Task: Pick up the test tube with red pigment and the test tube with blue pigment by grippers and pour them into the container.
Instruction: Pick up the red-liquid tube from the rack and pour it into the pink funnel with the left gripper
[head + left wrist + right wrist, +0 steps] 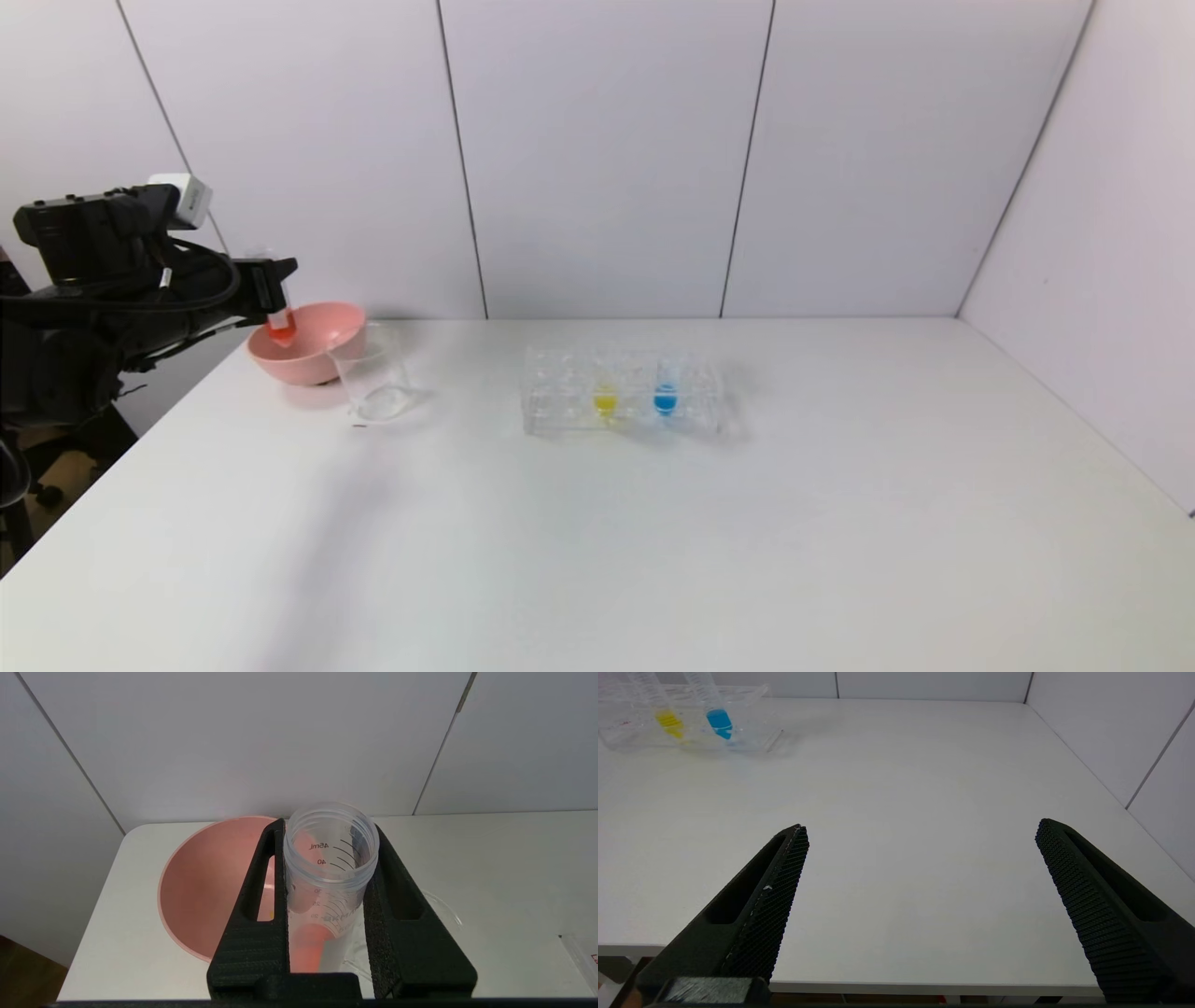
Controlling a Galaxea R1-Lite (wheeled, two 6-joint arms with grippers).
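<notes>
The left hand [273,286] is gripping the test tube with red pigment [280,322] at the far left corner of the white bench [653,523], its two black fingers [261,896] clamping the clear, graduated tube from both sides. The tube is hanging upright with its orange-red bottom over the pink bowl [322,350], and the left wrist view is looking at a slant down into its open threaded mouth [331,840], with the bowl's inside [205,891] showing just beyond the fingers. The container [372,378], a clear glass beaker, is standing on the bench just right of the bowl and slightly nearer, touching or almost touching it; from the wrist, only a faint arc of its rim [444,910] is showing beside the hand. Near the middle of the bench, well apart from the beaker, the clear tube rack [621,392] is holding the test tube with blue pigment [665,399] and, just to its left, a like tube with yellow liquid [605,402]; both are sitting in the rack. The right hand [920,833] is hanging released over the near right part of the bench, its fingers [784,868] spread wide and grasping nothing, with the rack [752,735], the blue tube [718,718] and the yellow tube [669,721] lying far off to its left.
</notes>
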